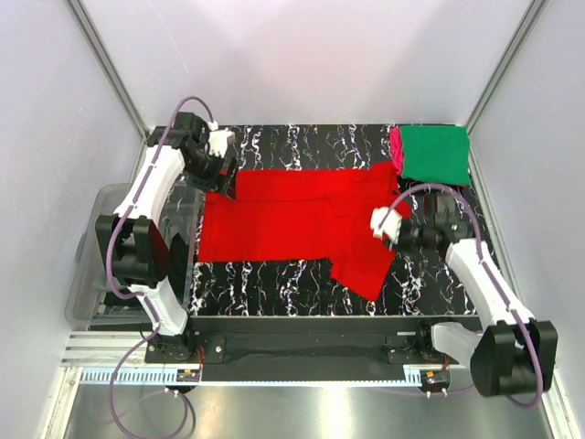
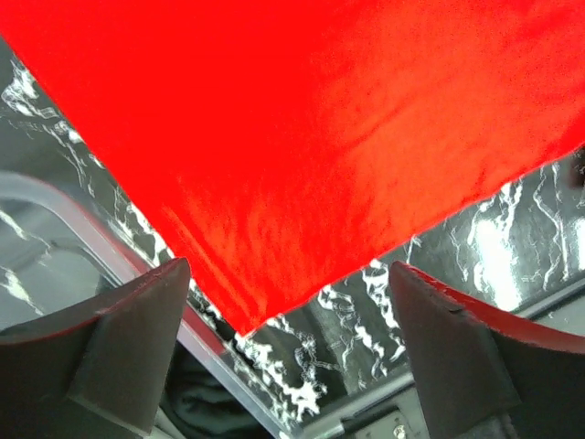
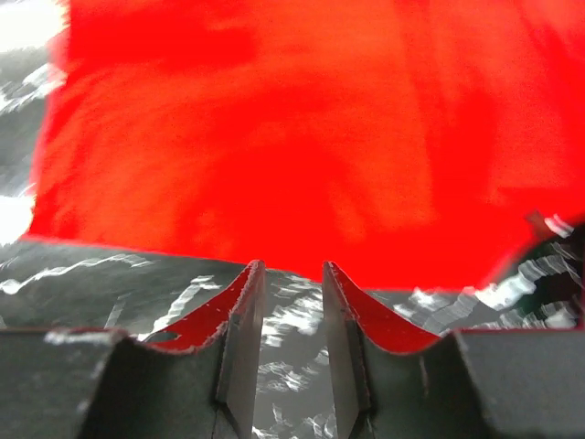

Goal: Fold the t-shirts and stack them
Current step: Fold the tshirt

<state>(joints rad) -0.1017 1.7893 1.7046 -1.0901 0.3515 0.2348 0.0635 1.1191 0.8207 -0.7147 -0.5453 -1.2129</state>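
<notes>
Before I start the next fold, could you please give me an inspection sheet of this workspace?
Surface: black marbled table.
Job's things: red t-shirt spread flat mid-table; green t-shirt folded atop pink t-shirt, far right corner.
Clutter: clear plastic bin at the table's left edge.
Grippers: left gripper open at the red t-shirt's corner; right gripper barely open, empty, at its edge.
Cables: purple cables loop along both arms.
Surroundings: white enclosure walls.

One red t-shirt (image 1: 292, 219) lies between the left gripper (image 2: 288, 274) and right gripper (image 3: 291, 267); one green t-shirt (image 1: 437, 154) and one pink t-shirt (image 1: 396, 146) beyond the right gripper; two arms; one clear bin (image 1: 91, 265).
</notes>
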